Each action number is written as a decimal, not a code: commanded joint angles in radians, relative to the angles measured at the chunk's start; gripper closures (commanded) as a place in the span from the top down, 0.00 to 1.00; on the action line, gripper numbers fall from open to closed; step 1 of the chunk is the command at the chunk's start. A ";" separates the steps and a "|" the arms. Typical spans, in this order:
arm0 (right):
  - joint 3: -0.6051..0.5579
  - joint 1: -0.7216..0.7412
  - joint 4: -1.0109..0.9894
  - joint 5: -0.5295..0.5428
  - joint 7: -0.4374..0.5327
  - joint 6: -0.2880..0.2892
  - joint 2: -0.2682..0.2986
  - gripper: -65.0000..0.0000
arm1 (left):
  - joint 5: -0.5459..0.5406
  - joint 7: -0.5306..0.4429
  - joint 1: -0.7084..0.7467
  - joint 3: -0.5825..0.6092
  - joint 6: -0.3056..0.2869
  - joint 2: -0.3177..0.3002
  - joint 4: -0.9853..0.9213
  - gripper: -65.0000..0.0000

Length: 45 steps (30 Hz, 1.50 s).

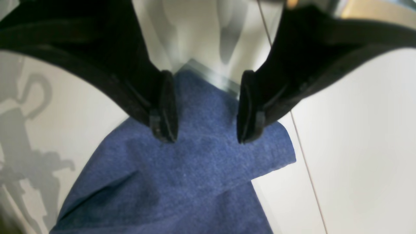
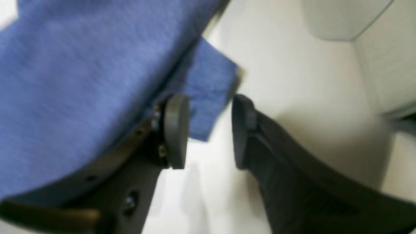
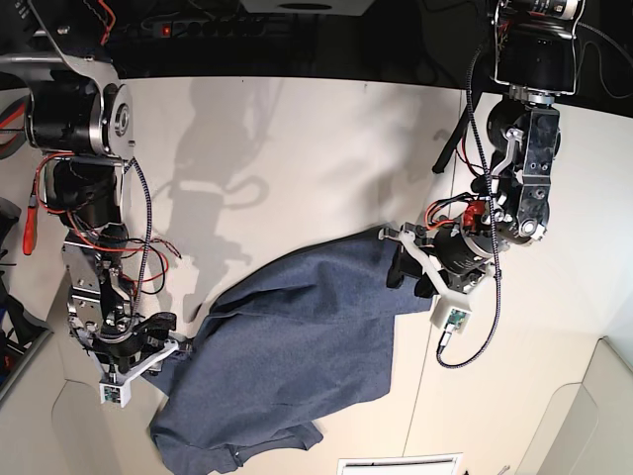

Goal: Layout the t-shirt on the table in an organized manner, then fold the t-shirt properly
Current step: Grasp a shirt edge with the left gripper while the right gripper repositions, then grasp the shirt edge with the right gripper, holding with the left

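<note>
Navy t-shirt (image 3: 287, 346) lies rumpled across your white counter (image 3: 297, 158). Your left gripper (image 1: 208, 130) hovers over a sleeve, jaws released; your right gripper (image 2: 208, 136) straddles a sleeve edge, jaws parted.

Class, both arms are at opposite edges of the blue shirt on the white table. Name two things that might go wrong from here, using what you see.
1. The left gripper is open over a t-shirt sleeve; closing may pinch only one layer.
2. The right gripper is open at a sleeve corner, with cloth lying under one of its fingers; lifting could snag and bunch the shirt, which already lies crumpled on the table.
</note>
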 commanded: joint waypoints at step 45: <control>-0.399 0.176 -0.478 -0.494 0.351 -0.068 -0.035 0.23 | -0.018 0.015 -0.019 -0.002 -0.011 -0.011 0.016 0.51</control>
